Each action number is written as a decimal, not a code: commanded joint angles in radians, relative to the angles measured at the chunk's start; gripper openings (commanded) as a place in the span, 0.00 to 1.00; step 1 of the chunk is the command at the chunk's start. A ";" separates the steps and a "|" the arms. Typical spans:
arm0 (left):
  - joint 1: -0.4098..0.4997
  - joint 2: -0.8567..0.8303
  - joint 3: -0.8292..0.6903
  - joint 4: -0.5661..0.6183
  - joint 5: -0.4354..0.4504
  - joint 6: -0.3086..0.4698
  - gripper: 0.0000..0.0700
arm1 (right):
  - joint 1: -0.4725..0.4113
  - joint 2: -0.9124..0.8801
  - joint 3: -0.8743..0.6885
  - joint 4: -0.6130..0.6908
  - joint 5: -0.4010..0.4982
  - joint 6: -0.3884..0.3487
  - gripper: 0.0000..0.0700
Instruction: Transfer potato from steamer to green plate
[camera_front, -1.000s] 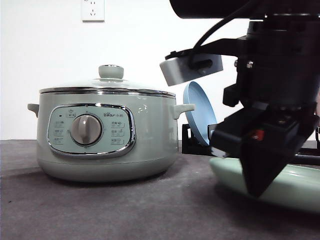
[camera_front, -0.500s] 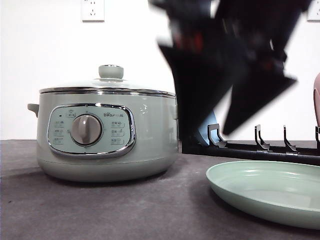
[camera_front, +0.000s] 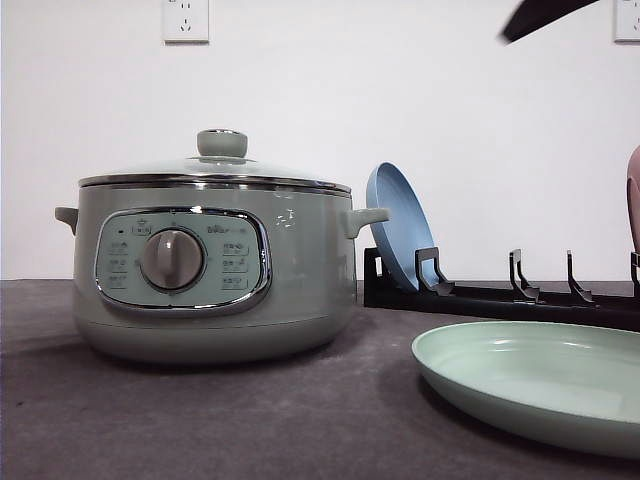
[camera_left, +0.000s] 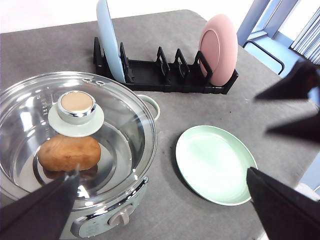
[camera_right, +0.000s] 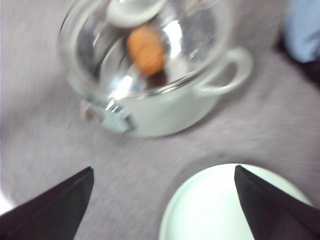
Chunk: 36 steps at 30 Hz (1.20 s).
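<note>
The steamer (camera_front: 212, 265) stands on the left of the table with its glass lid (camera_left: 75, 120) on. Through the lid the orange-brown potato (camera_left: 69, 152) lies on the pot's floor; it also appears blurred in the right wrist view (camera_right: 146, 49). The green plate (camera_front: 540, 380) lies bare to the right of the steamer (camera_left: 215, 164). My left gripper (camera_left: 161, 172) hovers high above the steamer and plate, open and holding nothing. My right gripper (camera_right: 164, 170) is also open and raised high over the plate's near side; one of its fingers (camera_front: 545, 12) shows at the top of the front view.
A black dish rack (camera_left: 165, 75) stands behind the green plate, holding an upright blue plate (camera_front: 398, 238) and a pink plate (camera_left: 219, 47). The table edge (camera_left: 260, 52) runs at the far right. Grey tabletop lies between the steamer and the plate.
My right arm has lifted from just above the green plate up to the top edge of the front view. The steamer and lid have not moved; the plate, tilted earlier, now lies flat on the table.
</note>
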<state>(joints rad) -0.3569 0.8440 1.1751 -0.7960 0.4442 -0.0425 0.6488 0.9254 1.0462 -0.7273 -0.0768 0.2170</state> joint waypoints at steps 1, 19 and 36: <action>-0.005 0.006 0.021 0.007 0.004 0.008 1.00 | -0.071 -0.027 0.015 -0.015 -0.042 -0.047 0.81; -0.005 0.006 0.021 0.003 0.004 0.009 1.00 | -0.431 -0.264 0.014 -0.151 -0.372 -0.111 0.82; -0.005 0.199 0.214 -0.137 -0.135 0.063 1.00 | -0.429 -0.273 0.014 -0.148 -0.414 -0.063 0.82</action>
<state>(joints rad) -0.3569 1.0157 1.3549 -0.9357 0.3132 -0.0008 0.2157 0.6483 1.0462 -0.8833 -0.4871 0.1396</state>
